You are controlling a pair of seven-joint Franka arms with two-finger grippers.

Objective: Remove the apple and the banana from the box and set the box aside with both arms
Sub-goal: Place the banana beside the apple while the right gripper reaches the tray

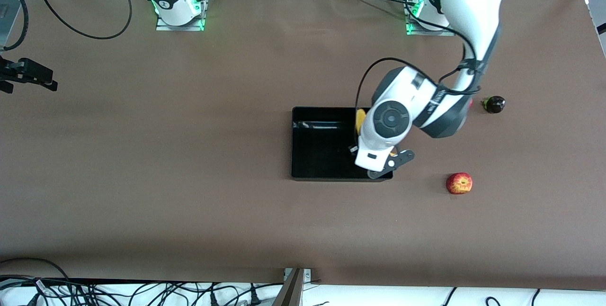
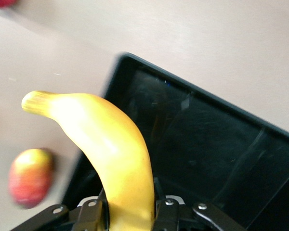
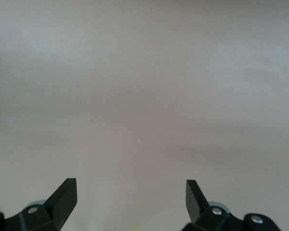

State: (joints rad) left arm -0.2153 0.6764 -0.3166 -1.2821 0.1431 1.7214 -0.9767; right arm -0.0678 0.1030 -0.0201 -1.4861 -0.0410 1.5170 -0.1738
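The left gripper [image 2: 130, 214] hangs over the black box [image 1: 322, 154], at the end of the box toward the left arm's end of the table, its fingers [image 2: 166, 211] clamped on a banana [image 2: 111, 154]. In the front view most of that banana is hidden under the arm's white wrist; only a short yellow piece shows at the box's rim. The left wrist view shows the fruit curving up out of the jaws, its tip over the brown table [image 1: 189, 178] just outside the box wall.

The apple [image 1: 459, 183] (red with yellow streaks) lies on the table well apart from the box, toward the left arm's end and nearer the front camera. Only its red edge appears in the left wrist view. A dark round fruit [image 1: 494, 104] with a green stem lies farther from the camera than the apple; what kind it is cannot be told. A sliver of something red [image 1: 470, 103] peeks out beside the arm's elbow, otherwise covered.

The right gripper [image 3: 130, 197] waits with fingers spread wide over bare table; in the front view it is cut off at the edge.
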